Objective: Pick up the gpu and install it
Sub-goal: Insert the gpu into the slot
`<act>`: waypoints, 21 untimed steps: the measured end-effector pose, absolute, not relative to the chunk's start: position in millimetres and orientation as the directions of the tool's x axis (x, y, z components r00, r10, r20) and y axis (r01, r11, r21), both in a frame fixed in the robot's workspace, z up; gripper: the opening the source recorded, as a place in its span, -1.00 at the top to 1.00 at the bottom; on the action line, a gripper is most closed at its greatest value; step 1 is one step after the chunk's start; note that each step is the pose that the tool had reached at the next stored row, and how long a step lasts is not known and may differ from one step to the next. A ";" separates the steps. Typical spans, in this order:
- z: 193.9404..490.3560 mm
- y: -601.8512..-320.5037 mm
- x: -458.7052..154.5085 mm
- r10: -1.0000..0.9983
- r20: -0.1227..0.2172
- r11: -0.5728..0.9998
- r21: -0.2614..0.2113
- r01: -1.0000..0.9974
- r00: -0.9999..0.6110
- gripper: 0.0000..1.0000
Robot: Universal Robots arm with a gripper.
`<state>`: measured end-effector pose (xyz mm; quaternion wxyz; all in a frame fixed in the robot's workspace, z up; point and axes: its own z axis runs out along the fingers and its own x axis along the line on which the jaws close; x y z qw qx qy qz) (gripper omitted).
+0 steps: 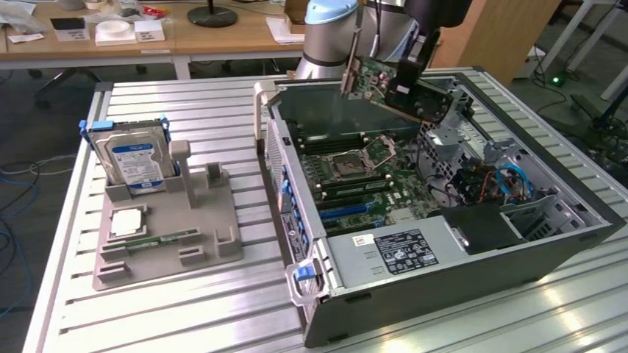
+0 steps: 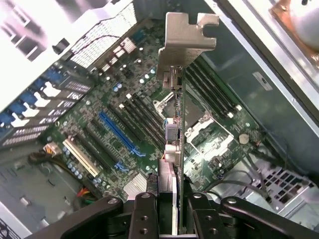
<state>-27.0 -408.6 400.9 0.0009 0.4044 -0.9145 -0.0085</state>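
Exterior view: on the slatted tabletop [image 1: 196,103], an open computer case [image 1: 422,294] lies on its side, motherboard [image 1: 363,184] bared. Above its far end hangs the gpu [image 1: 378,81], tilted and clear of the board, pinched edge-on in the robot's hand [image 1: 407,92]. The carry appears to be the step in hand; seating would call for squaring the card's edge over the long blue slot [image 2: 119,132].

The gpu [image 1: 371,77] sits edge-on between the jaws of the gripper [image 2: 172,211], its bracket [image 2: 185,42] farthest from them. Below the jaws lies the motherboard [image 1: 358,184] inside the open computer case [image 1: 432,287]. Well apart, on the exterior view's left, a hard drive [image 1: 135,163] stands in a holder tray [image 1: 187,220].
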 end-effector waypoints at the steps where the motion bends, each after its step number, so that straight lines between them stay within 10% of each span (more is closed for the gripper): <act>1: 400.9 -408.6 -27.0 -0.752 -0.005 0.659 0.016 -0.752 -0.659 0.45; 21: 400.7 -408.6 -27.1 -0.929 0.002 0.370 0.012 -0.929 -0.370 0.45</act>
